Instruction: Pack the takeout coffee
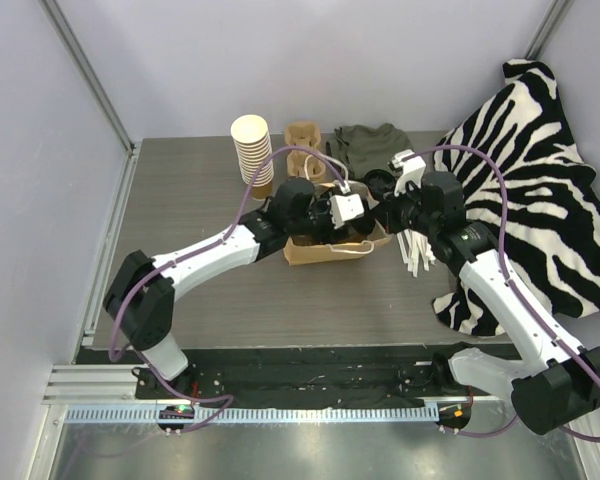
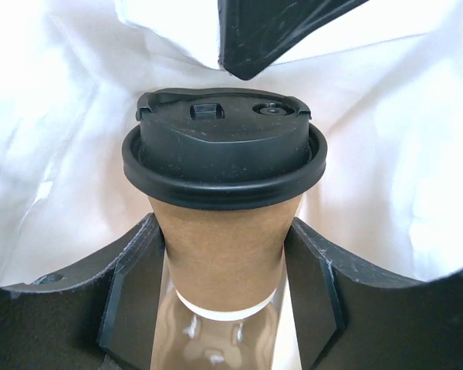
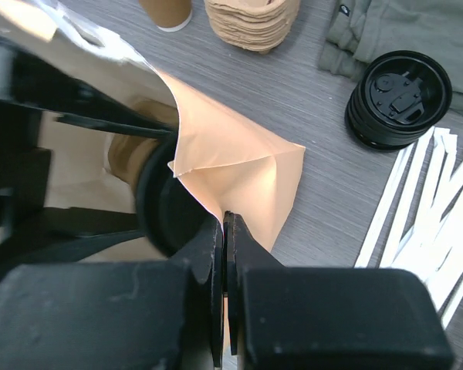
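The takeout coffee (image 2: 224, 239) is a brown paper cup with a black lid (image 2: 224, 154). My left gripper (image 2: 224, 266) is shut on the cup's body, one finger (image 2: 135, 277) on each side, and holds it inside the brown paper bag (image 1: 325, 250), whose pale inner wall fills the left wrist view. My right gripper (image 3: 225, 223) is shut on the bag's rim (image 3: 239, 169) and holds the mouth open. The cup's lid (image 3: 166, 204) shows just inside the bag in the right wrist view. In the top view both grippers, left (image 1: 345, 212) and right (image 1: 385, 215), meet over the bag.
A tall stack of lidless cups (image 1: 252, 150) and a stack of pulp carriers (image 1: 303, 140) stand behind the bag. Loose black lids (image 3: 401, 96) and white straws (image 3: 417, 223) lie to the right. A grey-green cloth (image 1: 365, 145) and a zebra cloth (image 1: 525, 180) cover the back right.
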Robot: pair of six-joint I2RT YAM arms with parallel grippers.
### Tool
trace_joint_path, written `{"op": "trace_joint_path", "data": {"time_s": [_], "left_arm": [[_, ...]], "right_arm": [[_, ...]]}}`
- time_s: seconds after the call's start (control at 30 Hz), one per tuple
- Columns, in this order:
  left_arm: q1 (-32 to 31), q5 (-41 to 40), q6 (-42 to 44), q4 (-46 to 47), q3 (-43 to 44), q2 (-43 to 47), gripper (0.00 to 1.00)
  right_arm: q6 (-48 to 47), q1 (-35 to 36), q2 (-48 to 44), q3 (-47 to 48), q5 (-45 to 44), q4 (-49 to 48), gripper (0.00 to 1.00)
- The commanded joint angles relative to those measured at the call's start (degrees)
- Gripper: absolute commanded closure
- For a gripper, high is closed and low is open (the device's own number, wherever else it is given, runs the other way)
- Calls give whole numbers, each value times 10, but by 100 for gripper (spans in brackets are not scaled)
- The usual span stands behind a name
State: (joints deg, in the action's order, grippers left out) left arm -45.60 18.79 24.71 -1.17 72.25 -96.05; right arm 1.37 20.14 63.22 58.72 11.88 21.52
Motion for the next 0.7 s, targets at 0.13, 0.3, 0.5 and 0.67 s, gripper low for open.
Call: {"op": "trace_joint_path", "data": {"time_s": [0.13,0.3,0.5,0.67], "left_arm": [[14,21,29,-64,-10,73,82],[26,23,35,-79,-16,106,83],[27,29,18,-54,3,127,85],[27,13,-17,-46,56,124,85]], "right_arm": [[-11,-2,-13,5,-23,4,99],[-9,-2,-8,10,-21,4,99],[-11,-2,10,22,-19,12,92],[-28,-2,22,38,-17,16,77]]}}
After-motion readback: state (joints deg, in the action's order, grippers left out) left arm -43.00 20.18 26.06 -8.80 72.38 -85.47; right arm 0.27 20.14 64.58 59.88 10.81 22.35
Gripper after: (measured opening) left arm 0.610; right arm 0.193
